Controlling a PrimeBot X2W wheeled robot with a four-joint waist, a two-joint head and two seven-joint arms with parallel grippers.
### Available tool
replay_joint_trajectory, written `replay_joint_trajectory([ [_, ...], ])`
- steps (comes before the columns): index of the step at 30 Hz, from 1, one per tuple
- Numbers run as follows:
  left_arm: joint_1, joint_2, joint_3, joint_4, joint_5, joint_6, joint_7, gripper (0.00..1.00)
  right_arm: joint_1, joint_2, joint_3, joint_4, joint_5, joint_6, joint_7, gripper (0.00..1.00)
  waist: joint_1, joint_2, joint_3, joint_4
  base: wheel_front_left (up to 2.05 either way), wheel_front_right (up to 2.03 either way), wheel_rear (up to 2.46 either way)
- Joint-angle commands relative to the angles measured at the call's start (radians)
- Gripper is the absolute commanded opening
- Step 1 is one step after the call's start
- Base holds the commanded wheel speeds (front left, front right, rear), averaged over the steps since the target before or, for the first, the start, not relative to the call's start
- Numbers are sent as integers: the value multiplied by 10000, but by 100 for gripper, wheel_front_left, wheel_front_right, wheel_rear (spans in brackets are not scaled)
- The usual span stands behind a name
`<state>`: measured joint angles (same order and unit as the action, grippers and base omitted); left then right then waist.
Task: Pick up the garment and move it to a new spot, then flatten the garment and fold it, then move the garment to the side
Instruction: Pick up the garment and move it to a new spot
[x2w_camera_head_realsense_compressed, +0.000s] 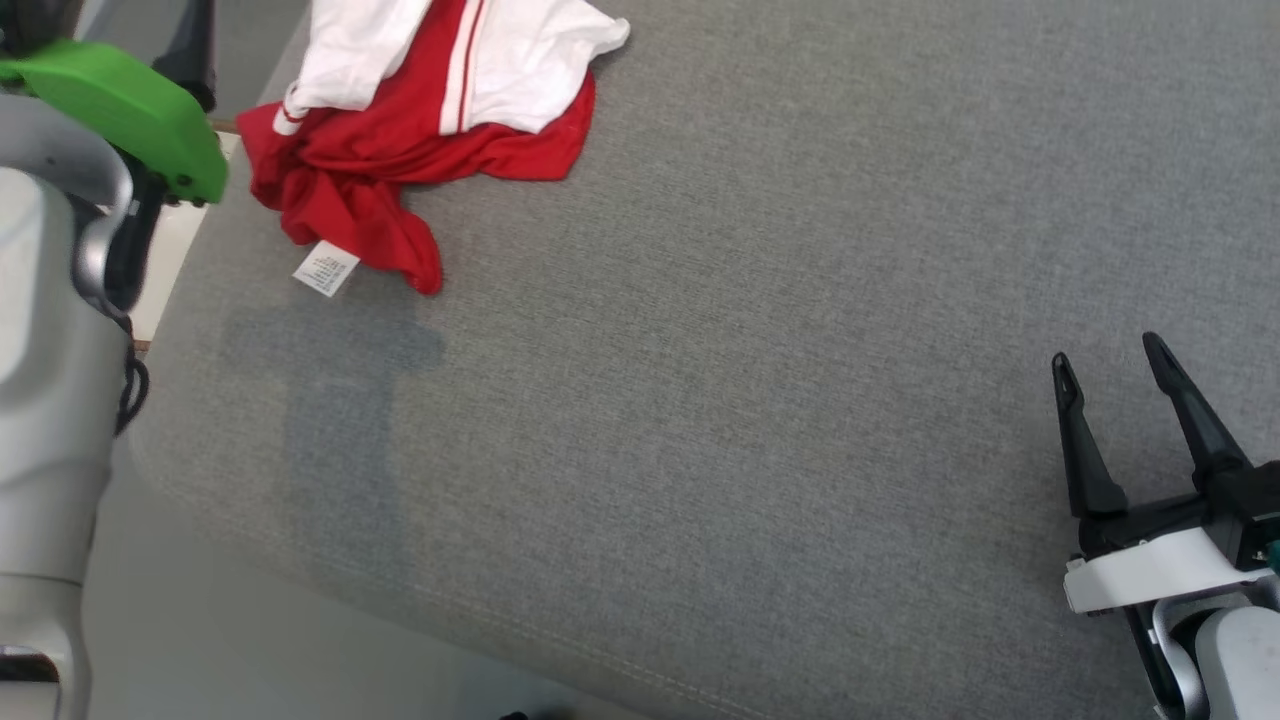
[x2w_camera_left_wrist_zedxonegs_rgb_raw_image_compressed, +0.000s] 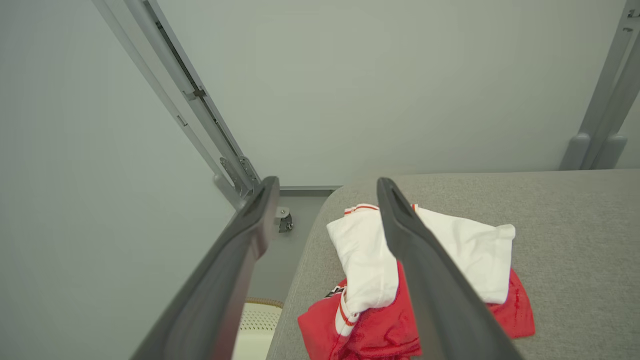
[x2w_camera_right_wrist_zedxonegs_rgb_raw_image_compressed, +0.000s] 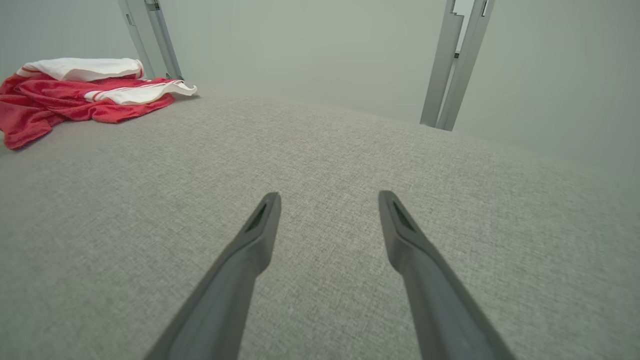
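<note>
garment (x2w_camera_head_realsense_compressed: 380, 170) crumpled, red with white panels and stripes, tag (x2w_camera_head_realsense_compressed: 325, 268) showing; lies at far-left corner of grey cushion (x2w_camera_head_realsense_compressed: 750, 350); left gripper (x2w_camera_left_wrist_zedxonegs_rgb_raw_image_compressed: 325, 192) near it, spread wide, empty; right gripper (x2w_camera_head_realsense_compressed: 1108, 358) wide, empty, well apart

red-and-white garment (x2w_camera_head_realsense_compressed: 400, 150) — grey surface (x2w_camera_head_realsense_compressed: 760, 350)

- The garment (x2w_camera_head_realsense_compressed: 400, 160) runs off the head view's top edge.
- Its label (x2w_camera_head_realsense_compressed: 326, 268) bears print too small to read.
- A left finger (x2w_camera_left_wrist_zedxonegs_rgb_raw_image_compressed: 425, 280) hides the garment's middle in the left wrist view.
</note>
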<state>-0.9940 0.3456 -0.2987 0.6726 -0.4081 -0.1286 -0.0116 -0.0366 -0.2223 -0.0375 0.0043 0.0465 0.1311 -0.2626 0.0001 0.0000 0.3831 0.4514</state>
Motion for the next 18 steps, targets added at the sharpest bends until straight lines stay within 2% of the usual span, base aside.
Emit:
replay_joint_trajectory([
  [1, -479, 180, -227, 354, -451, -12, 262, 100, -253, -99, -5, -116, -95, -7, -29, 100, -1, 0, 1555, -1088, 0, 0, 0],
  [8, -1697, 958, -1636, 1924, -2882, -13, 2211, 100, -559, -108, -105, -385, -218, -7, -28, 100, -1, 0, 2547, -1788, 0, 0, 0],
  [12, -2142, 1441, -2106, 2610, -3463, -14, 2563, 100, -619, -32, -114, -416, -283, -12, 8, 100, -1, 0, 2981, -2094, 0, 0, 0],
  [18, -2232, 1720, -2669, 3569, -3952, -14, 2773, 100, -621, 91, -77, -311, -355, -20, 66, 100, -1, 0, 3260, -2425, 0, 0, 0],
])
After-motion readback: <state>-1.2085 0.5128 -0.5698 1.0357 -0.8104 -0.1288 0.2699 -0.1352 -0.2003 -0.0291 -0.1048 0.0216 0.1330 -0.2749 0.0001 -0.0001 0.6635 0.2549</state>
